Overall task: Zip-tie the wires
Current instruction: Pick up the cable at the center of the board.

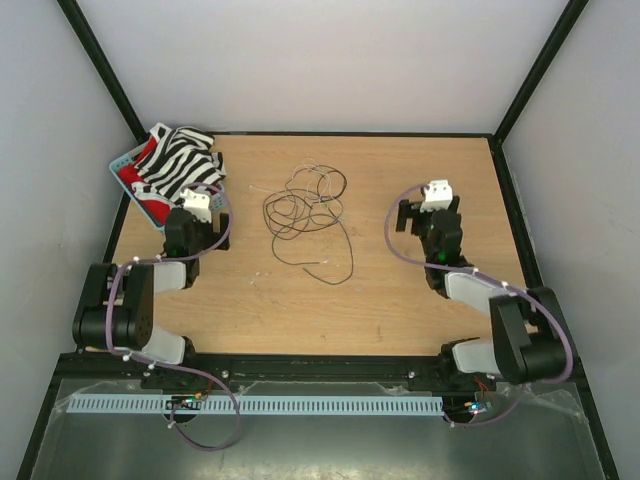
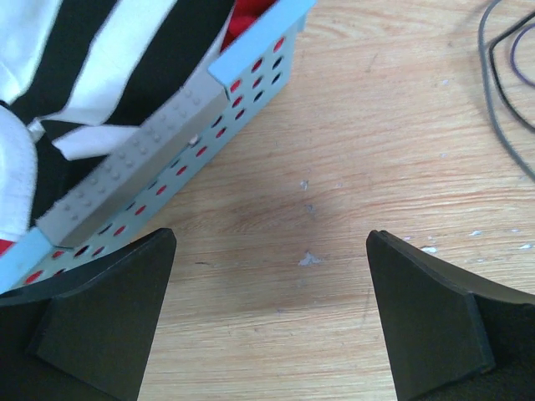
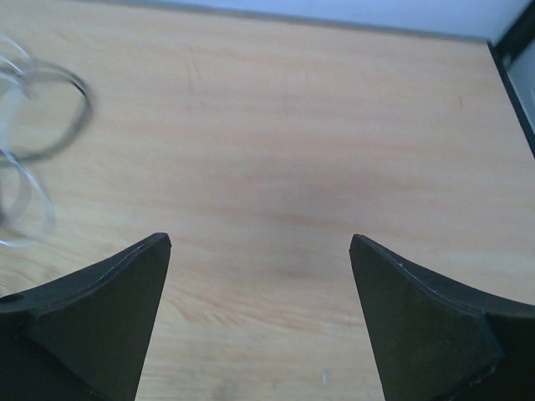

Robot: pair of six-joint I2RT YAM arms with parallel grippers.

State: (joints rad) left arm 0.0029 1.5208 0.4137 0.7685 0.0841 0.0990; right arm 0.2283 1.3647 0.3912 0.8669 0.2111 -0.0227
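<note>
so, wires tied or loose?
Loose: the wires sprawl in open loops on the table, no tie visible around them.

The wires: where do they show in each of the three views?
Top external: the wires lie near the middle of the wooden table.
Left wrist: top right corner, cut off by the edge.
Right wrist: left edge, blurred.
Shared landmark: the wooden table under them in all three.

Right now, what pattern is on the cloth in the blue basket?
The cloth has black-and-white zebra stripes, clearest in the top external view.
</note>
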